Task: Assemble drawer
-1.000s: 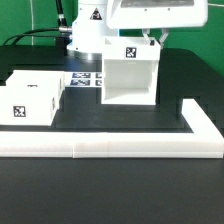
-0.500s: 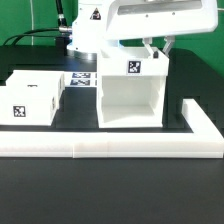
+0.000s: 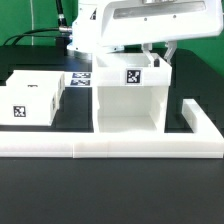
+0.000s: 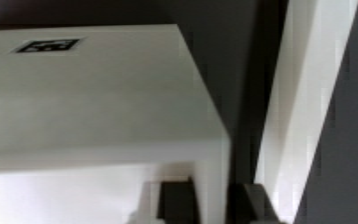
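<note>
The drawer's tall white shell (image 3: pixel 128 100) stands upright with its open side facing the camera and a square tag (image 3: pixel 133 75) on top. Its front edge is close to the rail. My gripper (image 3: pixel 156 58) comes down from above and is shut on the shell's wall on the exterior view's right. In the wrist view the two dark fingers (image 4: pixel 176 203) straddle that wall of the shell (image 4: pixel 87 100). The gripper (image 4: pixel 220 203) is hard to see there. Two smaller white trays (image 3: pixel 30 100) sit side by side at the exterior view's left, the nearer one showing a tag.
The long low white L-shaped rail (image 3: pixel 110 148) runs along the front and turns back on the exterior view's right; it also shows in the wrist view (image 4: pixel 318 100). The marker board (image 3: pixel 82 77) lies behind the shell. The arm's white base stands at the back.
The shell, held by my gripper, has slid forward across the table toward the front rail and now looks larger and lower in the exterior view. The trays have not moved.
</note>
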